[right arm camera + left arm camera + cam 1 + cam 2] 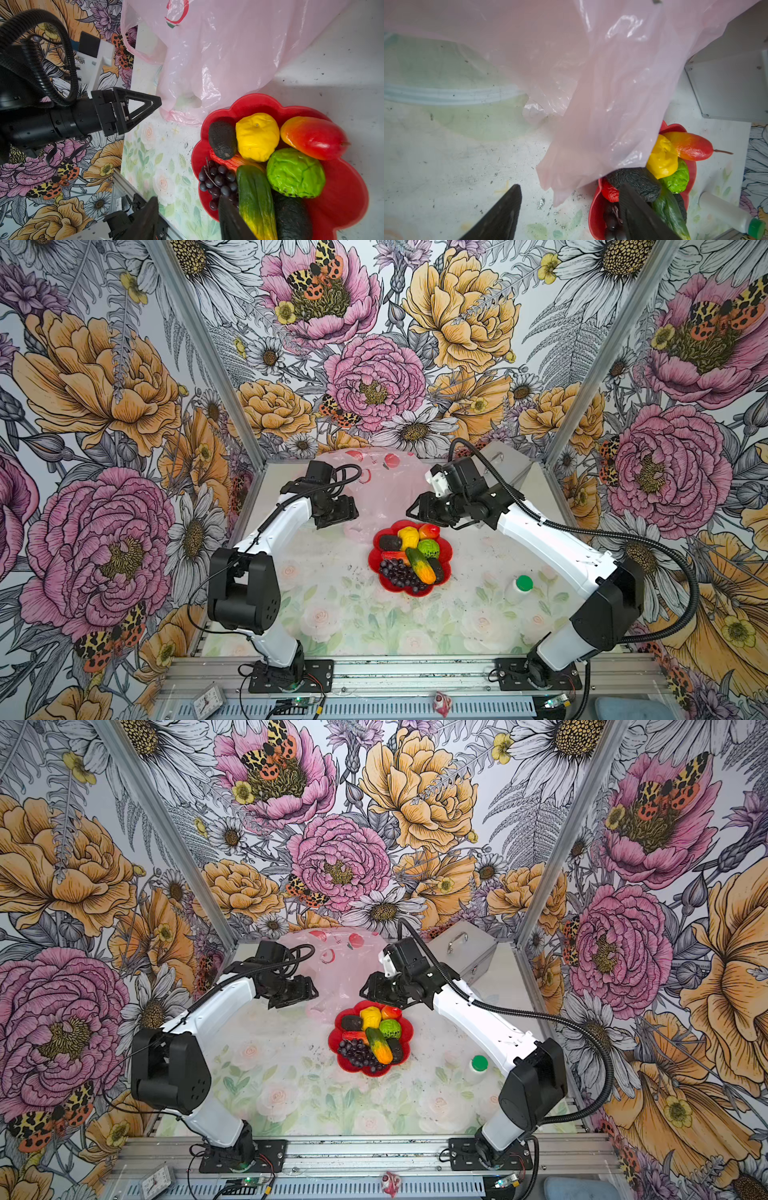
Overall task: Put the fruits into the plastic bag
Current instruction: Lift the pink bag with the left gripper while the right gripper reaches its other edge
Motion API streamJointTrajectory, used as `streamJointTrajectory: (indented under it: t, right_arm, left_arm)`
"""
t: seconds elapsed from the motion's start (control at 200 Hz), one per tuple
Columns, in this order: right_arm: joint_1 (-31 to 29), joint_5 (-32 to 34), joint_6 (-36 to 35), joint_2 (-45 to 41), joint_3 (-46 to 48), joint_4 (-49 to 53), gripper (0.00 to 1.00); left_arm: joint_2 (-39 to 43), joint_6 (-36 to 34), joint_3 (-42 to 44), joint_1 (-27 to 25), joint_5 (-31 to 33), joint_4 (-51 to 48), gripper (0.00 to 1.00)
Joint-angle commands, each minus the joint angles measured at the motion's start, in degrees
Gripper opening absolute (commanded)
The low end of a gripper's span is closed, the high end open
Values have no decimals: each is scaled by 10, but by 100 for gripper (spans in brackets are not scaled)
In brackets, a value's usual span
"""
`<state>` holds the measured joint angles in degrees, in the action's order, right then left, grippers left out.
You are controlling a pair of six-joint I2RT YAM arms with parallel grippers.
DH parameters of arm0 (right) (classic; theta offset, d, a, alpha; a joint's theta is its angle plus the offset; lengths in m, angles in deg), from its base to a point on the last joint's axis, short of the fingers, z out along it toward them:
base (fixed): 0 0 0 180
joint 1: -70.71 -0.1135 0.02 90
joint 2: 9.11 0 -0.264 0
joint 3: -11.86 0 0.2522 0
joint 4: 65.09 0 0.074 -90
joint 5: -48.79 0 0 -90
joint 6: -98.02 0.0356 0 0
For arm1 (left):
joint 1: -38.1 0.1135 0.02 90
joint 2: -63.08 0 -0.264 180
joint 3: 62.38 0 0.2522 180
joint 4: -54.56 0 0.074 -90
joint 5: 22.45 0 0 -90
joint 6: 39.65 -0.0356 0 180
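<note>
The fruits lie heaped on a red flower-shaped plate (pixel 415 592): a yellow lumpy fruit (pixel 408 537), a red-orange fruit (pixel 429 531), a green bumpy ball (pixel 428 548), a dark avocado (pixel 390 542), a green-orange mango (pixel 420 565) and grapes (pixel 399 574). Behind the plate lies the crumpled pale pink plastic bag (pixel 386 489) (pixel 345 969). My left gripper (pixel 355 513) (pixel 570 186) is open at the bag's left near corner, and a loose flap of the bag (pixel 560 187) hangs between its tips. My right gripper (pixel 411 510) (pixel 189 199) is open and empty above the plate's far edge.
A silver metal case (pixel 507 464) stands at the back right. A white bottle with a green cap (pixel 519 589) lies to the right of the plate. A small clock (pixel 208 701) and a small pink object (pixel 441 703) sit on the front rail.
</note>
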<state>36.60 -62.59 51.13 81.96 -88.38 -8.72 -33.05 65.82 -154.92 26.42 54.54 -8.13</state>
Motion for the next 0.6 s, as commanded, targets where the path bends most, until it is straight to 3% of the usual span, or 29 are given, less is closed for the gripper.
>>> streamJointTrajectory:
  t: [0.0, 0.16, 0.265, 0.4, 0.595]
  right_arm:
    - [-3, 19, 18, -27, 7, -7, 49]
    - [-3, 33, 32, -35, 6, -6, 49]
    - [-3, 45, 43, -36, -3, -6, 49]
    - [-5, 66, 53, -38, -11, -6, 49]
    - [-10, 88, 24, -40, -18, -5, 50]
  left_arm:
    - [-29, -45, -38, -8, 25, 0, 71]
    - [-76, -49, -72, -14, 19, 5, 59]
    - [-120, -48, -95, -21, 4, 7, 30]
    - [-124, -8, -126, -14, -43, 7, 0]
    - [-109, 93, -197, -3, -130, 6, 0]
